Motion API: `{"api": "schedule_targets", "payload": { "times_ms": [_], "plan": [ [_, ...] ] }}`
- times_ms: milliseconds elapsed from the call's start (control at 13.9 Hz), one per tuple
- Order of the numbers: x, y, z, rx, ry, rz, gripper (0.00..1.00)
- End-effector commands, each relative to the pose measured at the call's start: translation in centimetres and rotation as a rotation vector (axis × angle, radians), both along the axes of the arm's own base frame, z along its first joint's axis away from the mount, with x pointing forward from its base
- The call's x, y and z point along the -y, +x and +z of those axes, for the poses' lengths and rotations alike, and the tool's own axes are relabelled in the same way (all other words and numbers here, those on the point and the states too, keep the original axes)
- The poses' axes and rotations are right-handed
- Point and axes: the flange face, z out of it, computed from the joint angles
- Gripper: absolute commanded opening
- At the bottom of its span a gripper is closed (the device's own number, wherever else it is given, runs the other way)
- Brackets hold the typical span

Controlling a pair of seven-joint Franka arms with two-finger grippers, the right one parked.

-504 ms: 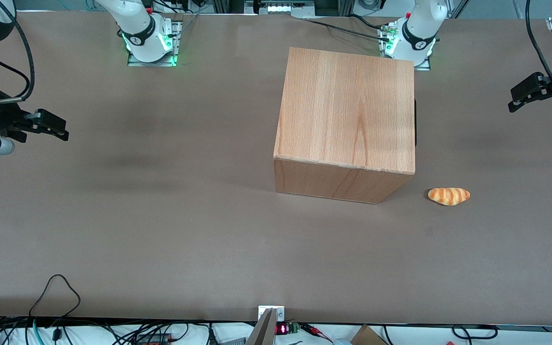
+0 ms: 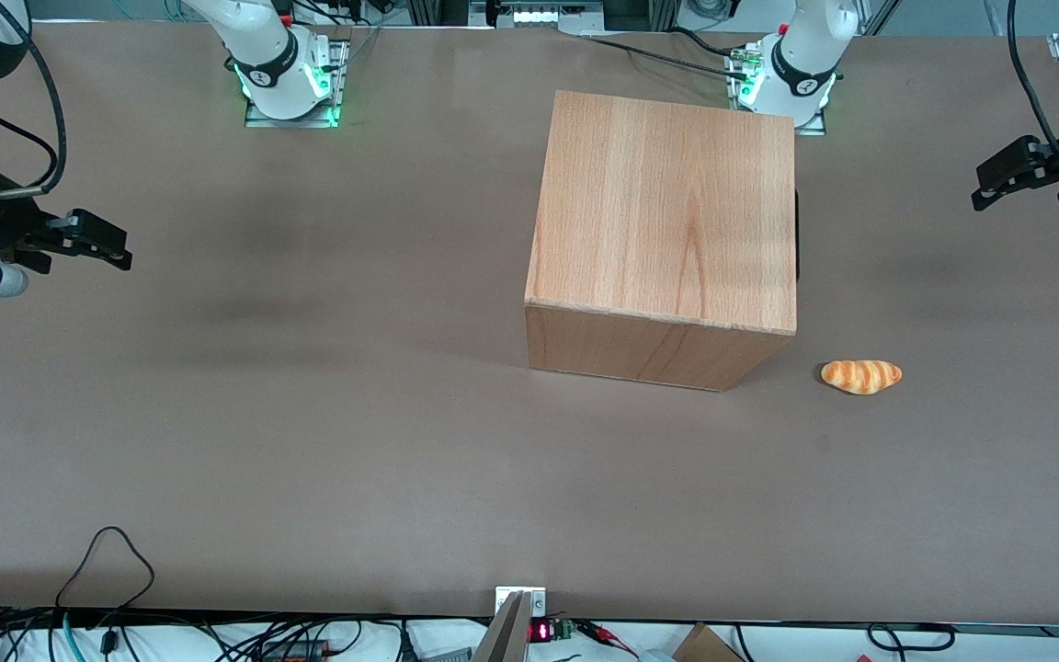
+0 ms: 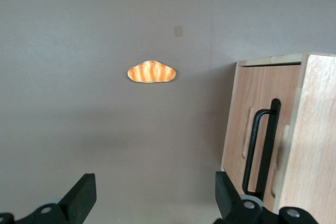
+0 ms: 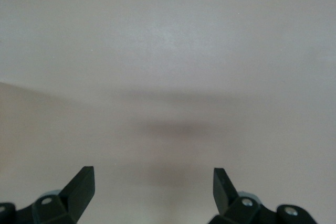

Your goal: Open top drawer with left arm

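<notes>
The wooden cabinet (image 2: 667,216) stands on the brown table with its front turned toward the working arm's end. The top drawer (image 3: 262,87) is shut, its panel flush with the cabinet body. Its slim black bar handle (image 3: 264,148) shows in the front view only as a thin dark strip (image 2: 797,234). My left gripper (image 2: 984,187) hangs above the table in front of the drawer, well apart from it. In the left wrist view the gripper (image 3: 153,200) is open, with nothing between its black fingers (image 3: 81,198).
A small orange striped bread roll (image 2: 860,376) lies on the table beside the cabinet's front corner, nearer the front camera; it also shows in the left wrist view (image 3: 151,72). The arm bases (image 2: 791,78) stand farther from the front camera than the cabinet.
My left gripper has shifted a little farther from the front camera. The cabinet and the bread roll have not moved.
</notes>
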Motion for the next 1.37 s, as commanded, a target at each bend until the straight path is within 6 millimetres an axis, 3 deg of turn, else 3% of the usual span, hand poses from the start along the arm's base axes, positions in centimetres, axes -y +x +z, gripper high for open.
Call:
{"api": "schedule_targets", "payload": {
  "times_ms": [0,216,647,791,1295],
  "plan": [
    [0.2,0.5,-1.4,-0.041,-0.067,0.000,1.00],
    [1.0,0.6,-4.0,-0.087,-0.122,0.004,1.00],
    [2.9,0.5,-11.1,-0.148,-0.173,-0.004,1.00],
    [4.3,0.3,-13.3,-0.153,-0.170,-0.022,1.00],
    [7.0,0.0,-18.1,-0.179,-0.194,-0.043,1.00]
  ]
}}
